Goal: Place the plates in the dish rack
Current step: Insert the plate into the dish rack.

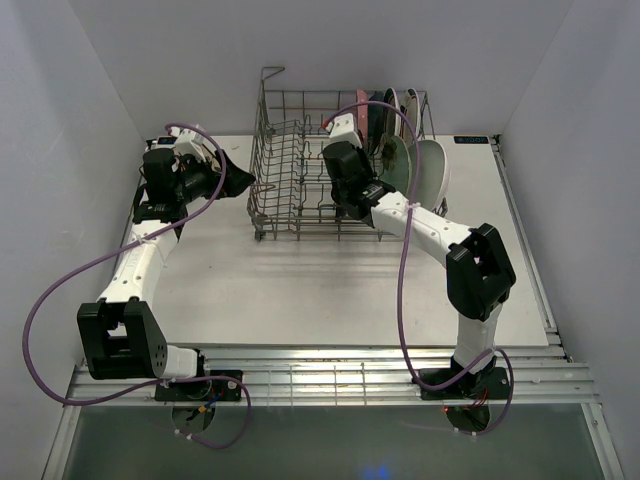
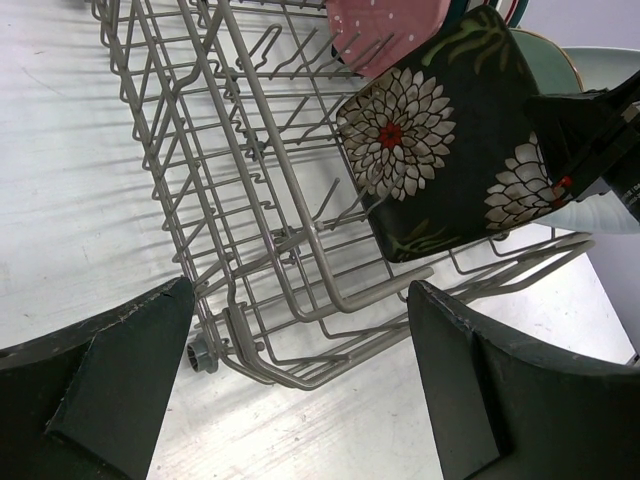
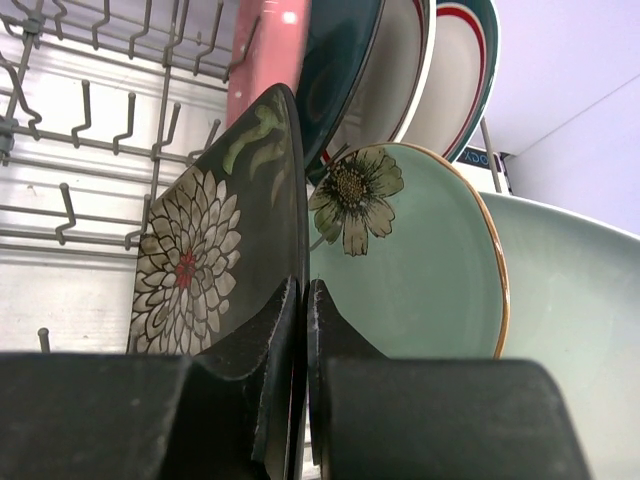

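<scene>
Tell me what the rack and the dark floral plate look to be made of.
Rack: metal wire, likely with a dull grey coating; it shows thin bent rods joined at the crossings and no bright shine.
Dark floral plate: probably glazed ceramic, possibly melamine; it has a smooth dark face with printed white flowers and a soft sheen.

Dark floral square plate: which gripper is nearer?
Right. The right gripper is shut on the dark floral plate; the left gripper sits open outside the dish rack, beyond its left end.
</scene>
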